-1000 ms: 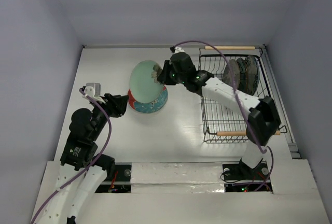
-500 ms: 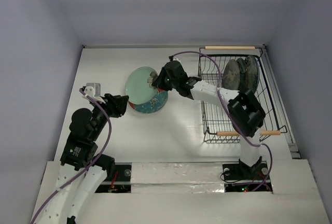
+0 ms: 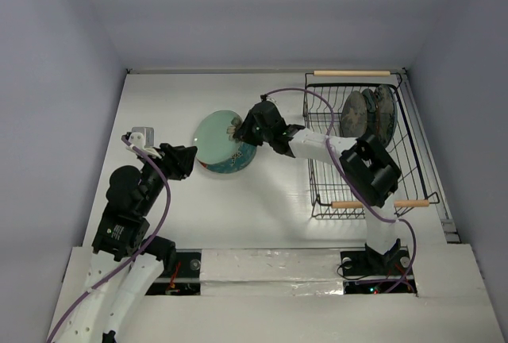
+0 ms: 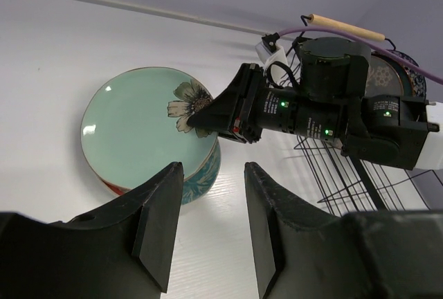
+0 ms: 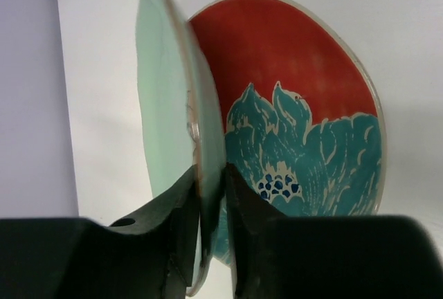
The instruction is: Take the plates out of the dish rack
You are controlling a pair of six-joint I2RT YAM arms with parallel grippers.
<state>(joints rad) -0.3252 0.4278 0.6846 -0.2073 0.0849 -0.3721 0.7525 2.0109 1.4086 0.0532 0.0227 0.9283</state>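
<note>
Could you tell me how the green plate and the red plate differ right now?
The green plate is pale, with a small flower near its rim; the red plate bears a big teal flower. The green plate is pinched by the right claw; the red plate is free. The green plate tilts; the red plate lies flat beneath. Both are round.

We see a white table, walled in on three sides by plain pale grey panels; a strip of crinkled silver foil runs along the table's near edge.
</note>
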